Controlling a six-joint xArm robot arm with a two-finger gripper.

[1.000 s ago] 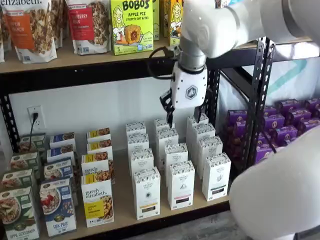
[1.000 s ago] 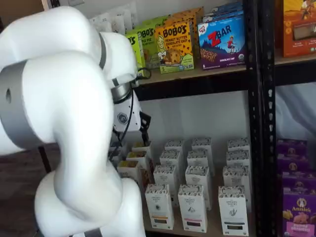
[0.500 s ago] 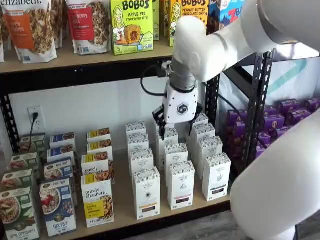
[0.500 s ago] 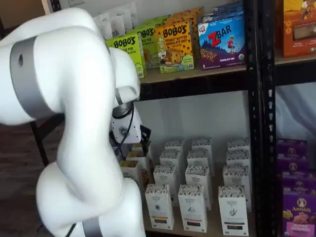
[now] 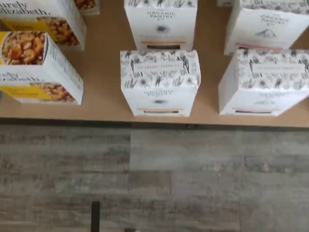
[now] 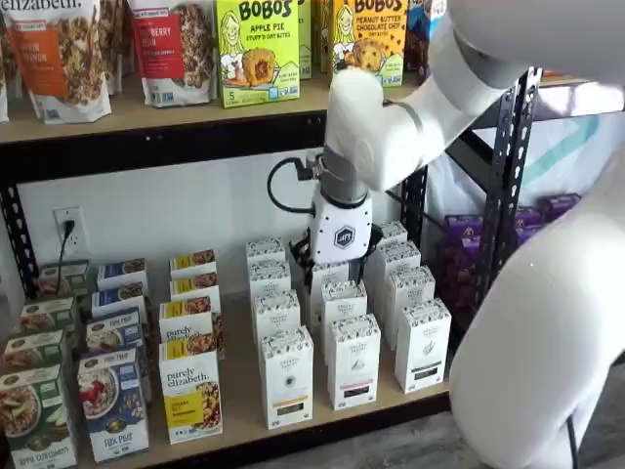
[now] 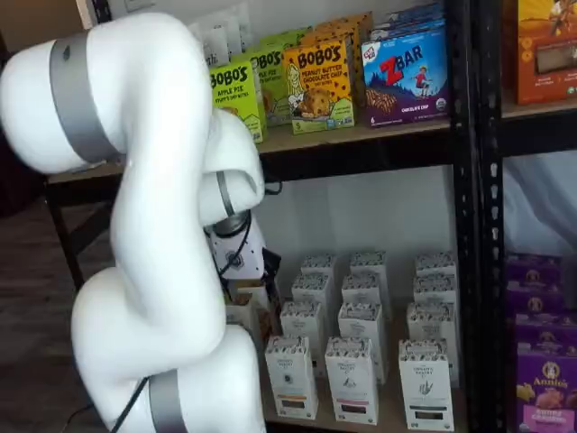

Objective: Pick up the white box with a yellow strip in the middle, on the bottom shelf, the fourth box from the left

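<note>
White cardboard with a speckled top, the white box (image 6: 287, 376) stands at the bottom shelf's (image 6: 239, 415) front edge, below and forward of the gripper (image 6: 322, 269); probably light, stiff, crushable, best pinched across its narrow sides; the fingers are hidden but presumably spread wide

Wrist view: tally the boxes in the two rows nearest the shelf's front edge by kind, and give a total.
purely elizabeth boxes: 2
white Organic Pantry cartons: 4
Total: 6
</note>
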